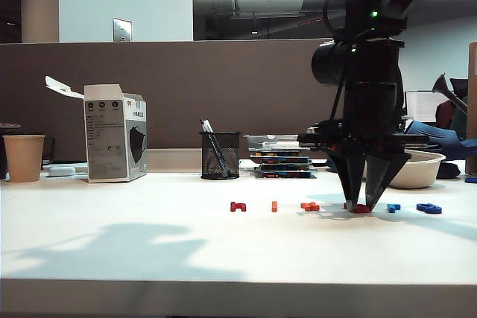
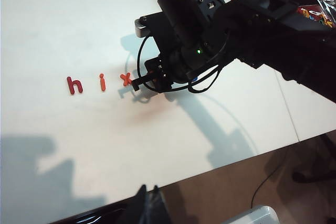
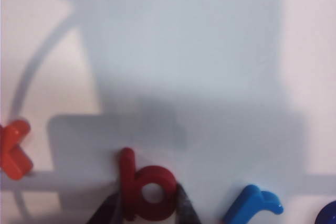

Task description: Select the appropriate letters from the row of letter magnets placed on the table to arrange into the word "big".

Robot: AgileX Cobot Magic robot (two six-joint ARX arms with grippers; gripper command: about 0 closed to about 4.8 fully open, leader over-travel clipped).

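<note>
White table (image 1: 112, 251): right gripper (image 1: 364, 207) brackets the red "b" (image 3: 144, 192), jaws mostly closed, apparently clamped; keep squeezing squarely. Left gripper (image 2: 148, 205) idles near, seemingly closed.

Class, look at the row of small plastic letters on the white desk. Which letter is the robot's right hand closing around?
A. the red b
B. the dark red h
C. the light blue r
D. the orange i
A. The right hand points straight down with its fingers on both sides of the red b, while the light blue r lies free beside it.
</note>
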